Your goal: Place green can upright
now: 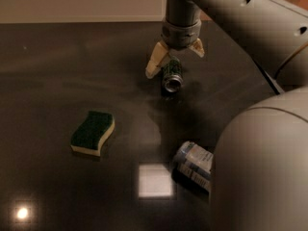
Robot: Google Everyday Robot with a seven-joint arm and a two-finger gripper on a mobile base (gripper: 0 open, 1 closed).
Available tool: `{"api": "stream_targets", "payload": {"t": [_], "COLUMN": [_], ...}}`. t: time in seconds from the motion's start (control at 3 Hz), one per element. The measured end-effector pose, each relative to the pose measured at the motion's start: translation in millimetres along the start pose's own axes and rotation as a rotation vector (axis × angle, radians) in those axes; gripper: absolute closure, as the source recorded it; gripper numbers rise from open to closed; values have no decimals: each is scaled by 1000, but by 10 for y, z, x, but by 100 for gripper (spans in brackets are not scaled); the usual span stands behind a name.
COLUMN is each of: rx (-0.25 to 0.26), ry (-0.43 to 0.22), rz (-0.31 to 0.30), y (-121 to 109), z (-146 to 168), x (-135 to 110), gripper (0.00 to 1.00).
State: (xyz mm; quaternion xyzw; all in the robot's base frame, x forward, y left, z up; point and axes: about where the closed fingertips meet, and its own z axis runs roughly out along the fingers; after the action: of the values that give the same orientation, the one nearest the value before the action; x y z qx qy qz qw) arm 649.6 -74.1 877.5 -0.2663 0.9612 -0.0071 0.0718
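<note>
The green can [171,75] lies on its side on the dark table [57,71], its silver end facing the camera. My gripper [175,57] hangs just above the can's far end, open, with one cream fingertip [153,66] to the can's left and the other up at its right. The fingers straddle the can but do not close on it.
A green-topped yellow sponge [93,133] lies at the left. A silver can with a white-and-black label [193,164] lies on its side at the lower right, partly behind my arm [260,167]. A bright light reflection [155,180] sits beside the silver can.
</note>
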Motion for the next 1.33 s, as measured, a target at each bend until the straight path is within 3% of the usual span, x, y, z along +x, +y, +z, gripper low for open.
{"api": "stream_targets", "payload": {"t": [0.33, 0.67, 1.33], "rx": [10, 2, -15], "ry": [13, 63, 82], "rz": [18, 118, 254], "y": [-3, 24, 52], "z": [30, 124, 248], "x": [-32, -169, -388], "gripper": [0, 0, 0]}}
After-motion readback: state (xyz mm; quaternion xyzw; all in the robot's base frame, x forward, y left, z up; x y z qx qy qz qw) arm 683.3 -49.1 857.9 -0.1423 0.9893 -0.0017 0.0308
